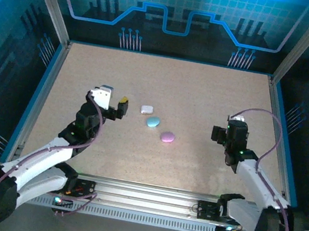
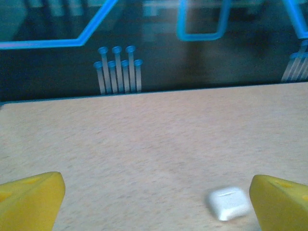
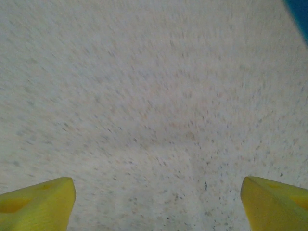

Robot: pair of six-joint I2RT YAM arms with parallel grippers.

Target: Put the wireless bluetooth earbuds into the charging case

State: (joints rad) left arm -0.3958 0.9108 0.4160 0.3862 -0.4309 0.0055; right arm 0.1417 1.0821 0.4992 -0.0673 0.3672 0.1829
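Note:
Three closed pebble-shaped charging cases lie in a short diagonal row mid-table: a white case (image 1: 147, 110), a teal case (image 1: 153, 122) and a light purple case (image 1: 167, 136). The earbuds are out of view. My left gripper (image 1: 123, 106) hovers just left of the white case, open and empty. In the left wrist view (image 2: 156, 204) the white case (image 2: 229, 203) lies on the table beside the right yellow finger (image 2: 281, 202). My right gripper (image 1: 222, 134) stands right of the purple case, well apart from it. It is open over bare table (image 3: 156, 204), nothing between its yellow fingers (image 3: 38, 202).
The tabletop (image 1: 166, 82) is a speckled beige board with a blue raised border (image 1: 44, 87) and dark walls behind. An aluminium rail (image 1: 145, 201) carrying the arm bases runs along the near edge.

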